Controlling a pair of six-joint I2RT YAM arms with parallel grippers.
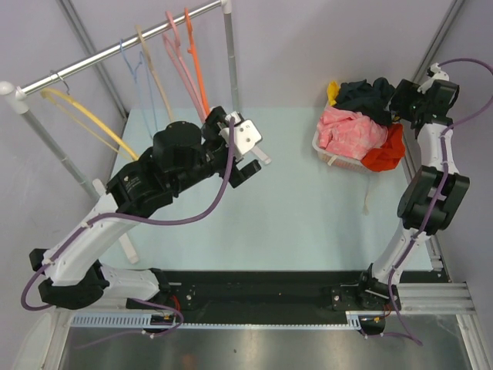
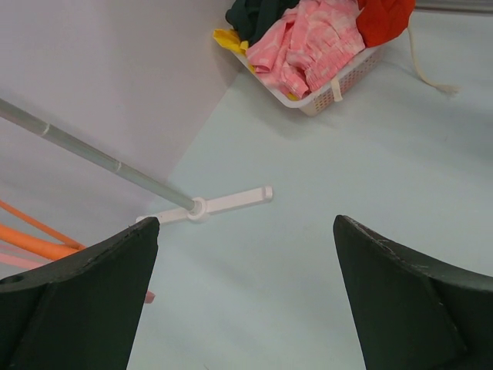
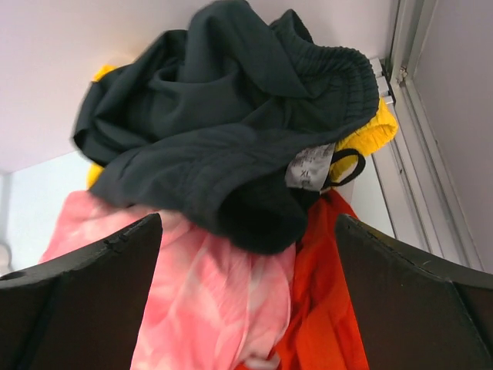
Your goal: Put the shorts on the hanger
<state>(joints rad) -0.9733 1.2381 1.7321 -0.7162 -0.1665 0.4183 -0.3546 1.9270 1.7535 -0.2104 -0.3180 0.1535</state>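
Note:
The dark shorts (image 1: 362, 92) lie crumpled on top of the clothes pile in a white basket (image 1: 330, 159) at the back right. In the right wrist view the shorts (image 3: 223, 116) fill the top, waistband and size tag showing. My right gripper (image 1: 395, 108) hovers just beside and above them, open and empty (image 3: 248, 220). The pale-pink hanger (image 1: 179, 58) hangs on the rack rail at the back left. My left gripper (image 1: 250, 154) is open and empty (image 2: 246, 223), over the table to the right of the hangers.
A pink garment (image 1: 350, 129) and a red-orange garment (image 1: 385, 150) also lie in the basket, with something yellow behind. An orange hanger (image 1: 196, 54), a beige hanger (image 1: 154, 69), a pale-blue one and a yellow one share the rail. The rack's white foot (image 2: 231, 202) rests on the table.

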